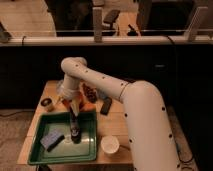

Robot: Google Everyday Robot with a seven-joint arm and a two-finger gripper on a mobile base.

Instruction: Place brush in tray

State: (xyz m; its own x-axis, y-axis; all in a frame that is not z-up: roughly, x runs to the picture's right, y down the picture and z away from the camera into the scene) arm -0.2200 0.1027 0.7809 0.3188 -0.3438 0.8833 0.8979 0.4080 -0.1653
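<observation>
1. Arm point(145, 120): reaches from the lower right, across the worktop point(117, 127), and down toward the tray. Lift slowly and vertically; avoid any sideways sweep.
2. Tray point(90, 147): green, shallow, with a raised rim, at the front left of the worktop. Brush inside the rim, over bare floor near the middle.
3. White cup point(110, 145): just beside the tray's right rim. Route the retreat straight up, clear of it.
4. Sponge point(52, 140): blue-grey, lying in the tray's left half. The brush is apart from it, not on top.
5. Claw point(75, 120): well above the tray's back rim, pointing down. Cannot tell whether wide or closed on anything.
6. Brush point(75, 133): dark slim shape directly under the claw, within the tray, apparently at or near the floor. Cannot tell whether gripped or already resting. Judged as placed or nearly so. Confirm contact with the tray floor before retreating.
7. Brands, labels, writing: none legible anywhere.
</observation>
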